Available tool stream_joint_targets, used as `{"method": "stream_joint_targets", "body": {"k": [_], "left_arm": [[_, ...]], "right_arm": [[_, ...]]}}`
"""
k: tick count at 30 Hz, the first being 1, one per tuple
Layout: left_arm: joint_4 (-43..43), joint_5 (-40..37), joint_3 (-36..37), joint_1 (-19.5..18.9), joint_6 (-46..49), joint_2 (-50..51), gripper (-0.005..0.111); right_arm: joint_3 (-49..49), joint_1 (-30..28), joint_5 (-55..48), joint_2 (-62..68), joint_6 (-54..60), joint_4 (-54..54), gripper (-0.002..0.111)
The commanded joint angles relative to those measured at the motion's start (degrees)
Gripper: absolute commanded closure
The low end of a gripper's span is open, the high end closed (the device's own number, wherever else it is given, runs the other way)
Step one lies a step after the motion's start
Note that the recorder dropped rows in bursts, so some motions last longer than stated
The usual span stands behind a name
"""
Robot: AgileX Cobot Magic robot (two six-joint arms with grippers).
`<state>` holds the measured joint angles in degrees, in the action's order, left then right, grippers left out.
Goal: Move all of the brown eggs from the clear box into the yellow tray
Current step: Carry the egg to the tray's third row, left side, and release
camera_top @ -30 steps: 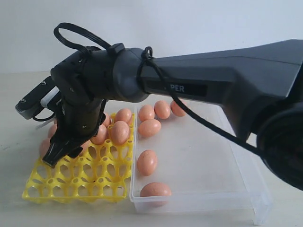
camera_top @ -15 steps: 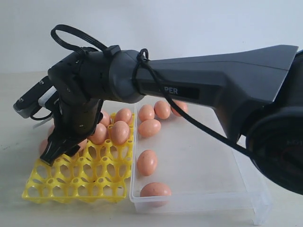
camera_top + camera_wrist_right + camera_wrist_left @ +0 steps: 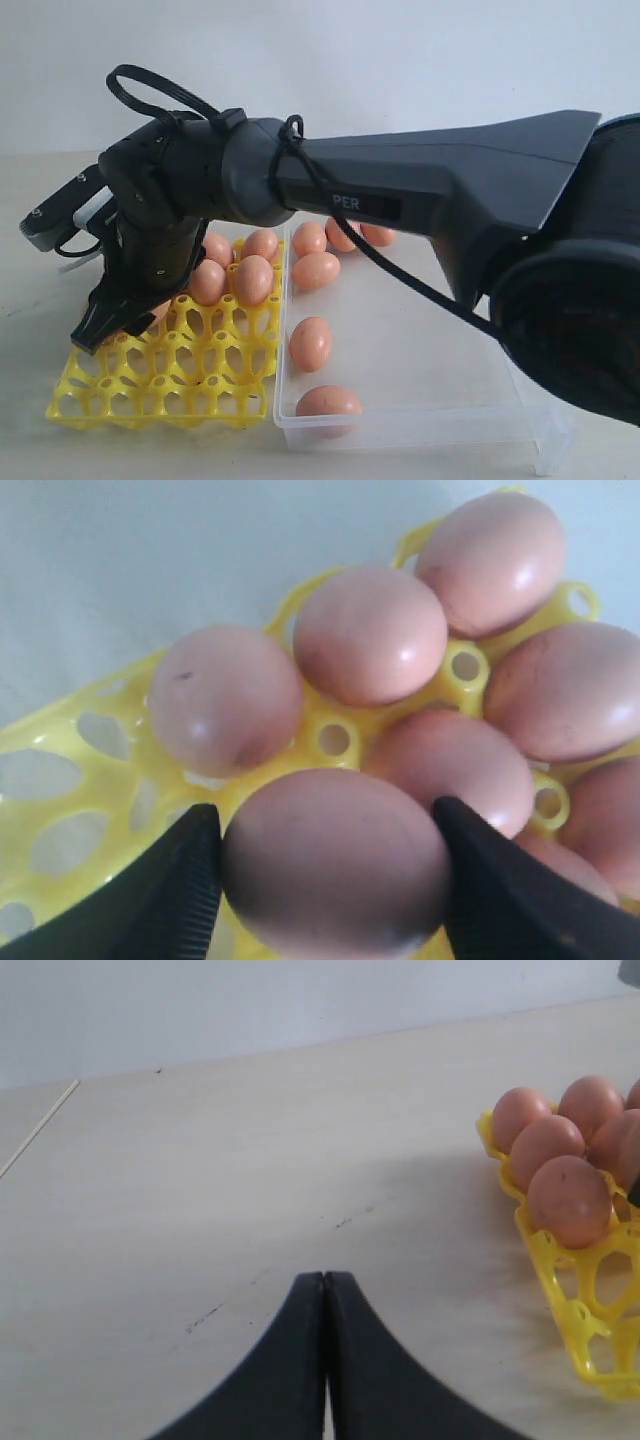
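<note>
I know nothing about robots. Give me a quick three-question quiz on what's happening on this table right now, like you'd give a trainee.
1. True or false: the clear box has no brown eggs left in it.
2. Multiple choice: what is the right gripper closed on above the yellow tray?
A) a brown egg
B) a yellow peg
C) nothing at all
3. Fill in the blank: the left gripper, over the bare table, has its jaws ___ (open or shut).

Key: 1 false, several eggs still lie in the box; 2 A; 3 shut.
</note>
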<state>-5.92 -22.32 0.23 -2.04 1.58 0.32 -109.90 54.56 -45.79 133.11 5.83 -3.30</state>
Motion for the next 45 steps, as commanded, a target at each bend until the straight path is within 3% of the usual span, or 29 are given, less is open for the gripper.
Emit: {"method": "stream_joint_targets", "body": {"k": [1,4,7,24,32,39,45], "left_arm": [[0.1,0.5,-0.2,0.3,-0.3,-0.3,0.107],[0.1,0.5,-0.2,0.3,-0.3,-0.3,0.107],[0.1,0.5,-0.2,0.3,-0.3,-0.3,0.107],[0.1,0.5,-0.2,0.3,-0.3,-0.3,0.107],[0.1,0.5,-0.2,0.3,-0.3,-0.3,0.107],[0.1,0.5,-0.2,0.3,-0.3,-0.3,0.107],[0.1,0.5,-0.2,0.3,-0.3,-0.3,0.107]], "right_arm": [[-2.2,0.0,-3.2,0.8,0.2,-0.3,0.054],[-4.3,0.0,-6.9,-1.3,0.2,-2.5,0.051],[-4.4,-0.1,-4.0,-4.3,0.1,-2.5,0.051],[-4.4,-0.1,-4.4,0.2,0.1,-0.2,0.042],[-6.3,-0.6,-13.5,-4.4,-4.0,-13.4,0.045],[3.9,-3.5,-14.2,-15.8,-6.3,-13.5,0.046],[26.0,-7.1,-2.7,-27.7,-12.2,-15.5,0.046]]}}
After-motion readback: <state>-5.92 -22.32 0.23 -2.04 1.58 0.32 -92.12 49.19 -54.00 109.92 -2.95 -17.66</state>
